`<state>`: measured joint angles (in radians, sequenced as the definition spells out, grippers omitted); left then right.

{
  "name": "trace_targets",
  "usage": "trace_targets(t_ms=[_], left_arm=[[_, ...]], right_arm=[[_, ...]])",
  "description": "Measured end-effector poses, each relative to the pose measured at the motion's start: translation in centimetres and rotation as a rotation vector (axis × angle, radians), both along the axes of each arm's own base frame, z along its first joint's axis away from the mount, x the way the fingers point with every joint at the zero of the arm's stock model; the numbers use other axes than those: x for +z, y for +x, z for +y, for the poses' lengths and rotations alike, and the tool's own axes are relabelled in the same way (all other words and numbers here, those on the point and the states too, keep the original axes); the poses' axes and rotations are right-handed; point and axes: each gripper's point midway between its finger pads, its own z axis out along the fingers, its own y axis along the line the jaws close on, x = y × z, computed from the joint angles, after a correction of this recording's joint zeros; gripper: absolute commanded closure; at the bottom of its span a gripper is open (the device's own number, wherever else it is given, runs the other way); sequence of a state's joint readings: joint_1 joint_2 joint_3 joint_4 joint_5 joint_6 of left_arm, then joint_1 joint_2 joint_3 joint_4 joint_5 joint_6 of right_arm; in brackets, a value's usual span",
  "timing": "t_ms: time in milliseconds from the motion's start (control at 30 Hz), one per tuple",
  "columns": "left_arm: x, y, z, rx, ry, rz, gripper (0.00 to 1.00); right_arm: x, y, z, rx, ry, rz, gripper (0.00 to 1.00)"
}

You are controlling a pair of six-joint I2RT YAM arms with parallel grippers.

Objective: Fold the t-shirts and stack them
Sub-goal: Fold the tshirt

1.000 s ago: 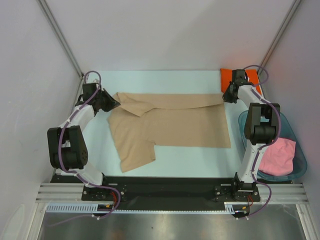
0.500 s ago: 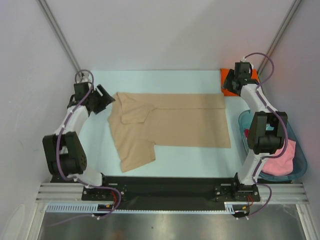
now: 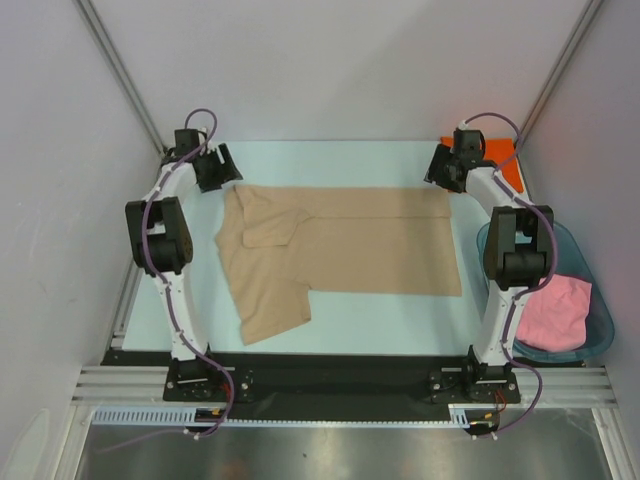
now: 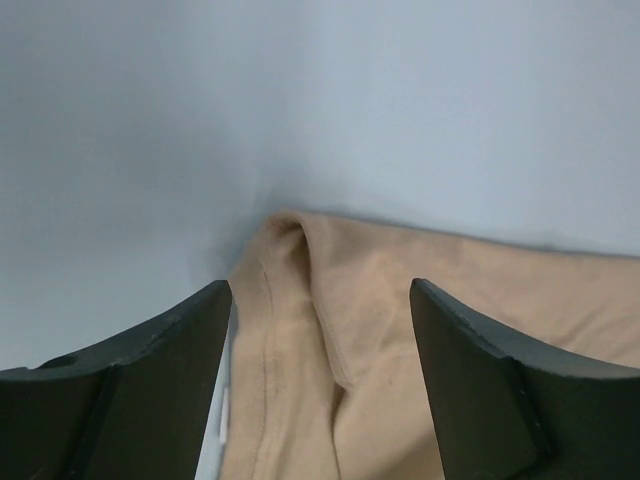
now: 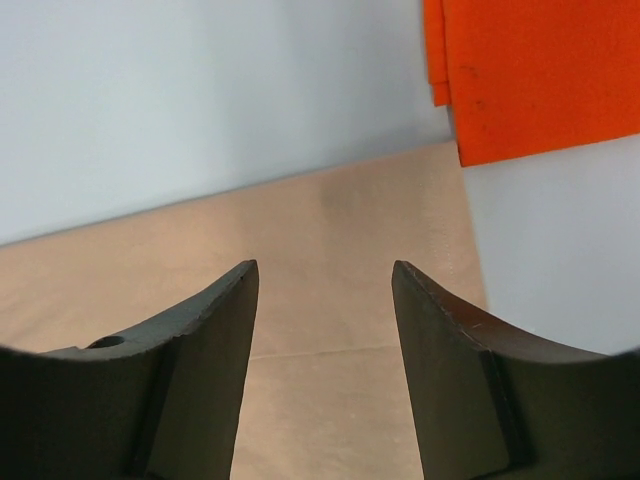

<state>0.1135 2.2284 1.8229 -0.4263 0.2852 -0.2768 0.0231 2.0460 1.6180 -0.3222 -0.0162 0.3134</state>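
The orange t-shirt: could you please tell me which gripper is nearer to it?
Right. The right gripper is just beside the orange t-shirt; the left gripper is at the tan t-shirt's far left corner.

The top view looks down from behind the arms [image 3: 165, 235]. Each wrist view sits close, facing forward between its fingers [image 4: 130, 390]; all share the tee [image 3: 340, 245].

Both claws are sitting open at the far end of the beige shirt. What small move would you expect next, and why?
Probably the left gripper lowers and closes on the far left corner to straighten it. The left gripper and right gripper are open and empty by the tan t-shirt's far corners, and its sleeve juts out unfolded at the near left.
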Motion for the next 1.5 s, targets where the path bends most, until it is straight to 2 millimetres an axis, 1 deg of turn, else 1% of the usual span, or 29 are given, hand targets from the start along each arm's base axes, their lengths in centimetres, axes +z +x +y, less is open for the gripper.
trace_targets(t_ms=[67,167,200,267,367,400,433,467,500,567,600,767,800,833,867,900,967,1067,1133,1167,1233,1267,1300,1333,1367,1400,1433,1467,1500], left_arm=[[-1.4,0.6,0.3,0.002,0.012,0.023,0.22],[-3.5,0.4,0.4,0.006,0.013,0.071,0.26],[-4.2,0.3,0.4,0.005,0.012,0.087,0.3],[-3.9,0.7,0.4,0.007,0.008,0.078,0.4],[-4.1,0.8,0.2,0.003,-0.009,0.085,0.49],[-4.4,0.8,0.2,0.003,-0.018,0.091,0.56],[-4.7,0.9,0.2,0.007,-0.027,0.095,0.59],[-4.7,1.1,0.3,0.006,-0.035,0.092,0.71],[-4.7,1.2,0.4,0.008,-0.046,0.092,0.79],[-5.1,1.4,0.6,0.016,-0.075,0.098,0.99],[-5.2,1.5,0.6,0.018,-0.092,0.1,1.0],[-4.9,2.2,1.1,0.021,-0.102,0.095,1.0],[-4.9,2.4,1.2,0.022,-0.096,0.092,0.94],[-4.8,2.5,1.4,0.022,-0.086,0.09,0.8],[-4.6,2.6,1.6,0.022,-0.074,0.087,0.56],[-4.4,2.7,1.8,0.019,-0.062,0.082,0.46],[-3.9,2.9,2.2,0.032,-0.043,0.074,0.32],[-3.3,2.2,3.0,0.062,-0.002,0.081,0.3],[-3.0,0.2,3.7,0.101,0.039,0.119,0.3],[-2.6,-1.3,4.1,0.123,0.065,0.133,0.31],[-1.5,-5.1,4.3,0.159,0.091,0.176,0.34],[-0.3,-6.9,4.1,0.173,0.099,0.155,0.35],[0.7,-9.2,3.7,0.182,0.097,0.155,0.36],[1.9,-11.3,3.2,0.187,0.089,0.141,0.37],[3.1,-12.8,2.6,0.187,0.075,0.104,0.38],[4.0,-14.2,1.8,0.178,0.052,0.077,0.38],[4.6,-15.0,1.0,0.163,0.03,0.061,0.37],[4.9,-15.6,0.2,0.145,0.007,0.04,0.31],[4.8,-16.1,-0.7,0.122,-0.013,0.034,0.28]], right_arm=[[0.0,-0.2,0.1,0.008,0.004,-0.006,0.39],[0.1,-0.8,-0.1,0.015,0.009,-0.014,0.39],[0.1,-0.9,-0.1,0.018,0.01,-0.016,0.39],[0.4,-0.8,-0.1,0.02,0.014,-0.028,0.39],[0.4,-0.7,-0.2,0.022,0.018,-0.036,0.39],[0.2,-0.8,-0.1,0.024,0.02,-0.036,0.39],[0.1,-0.8,-0.1,0.026,0.022,-0.033,0.39],[-0.1,-0.9,0.0,0.027,0.023,-0.029,0.39],[-0.2,-1.0,0.0,0.028,0.023,-0.025,0.39],[-0.4,-1.2,0.1,0.03,0.025,-0.02,0.39],[-0.4,-1.2,0.1,0.032,0.026,-0.019,0.39],[-0.8,-1.5,0.9,0.043,0.029,-0.01,0.39],[-0.9,-1.7,1.2,0.042,0.035,-0.008,0.39],[-1.0,-1.9,1.5,0.043,0.042,-0.005,0.39],[-1.1,-2.1,1.8,0.044,0.048,-0.002,0.39],[-1.3,-2.4,2.3,0.046,0.058,0.003,0.39],[-1.3,-2.8,3.4,0.054,0.074,0.009,0.39],[-1.1,-3.4,6.1,0.089,0.108,0.012,0.37],[-0.7,-3.9,8.5,0.126,0.145,0.009,0.37],[-0.5,-4.2,10.0,0.144,0.172,0.003,0.37],[-0.1,-5.2,13.5,0.197,0.246,-0.007,0.39],[0.1,-5.6,14.9,0.217,0.277,-0.017,0.4],[0.1,-6.3,16.8,0.245,0.313,-0.018,0.4],[0.0,-6.8,17.9,0.26,0.342,-0.014,0.42],[-0.1,-7.9,20.4,0.303,0.368,-0.002,0.43],[0.0,-8.6,22.3,0.332,0.39,0.004,0.44],[0.1,-9.2,24.0,0.363,0.409,0.003,0.49],[0.2,-10.0,25.9,0.398,0.426,0.004,0.53],[0.3,-10.5,27.2,0.421,0.439,0.004,0.55]])
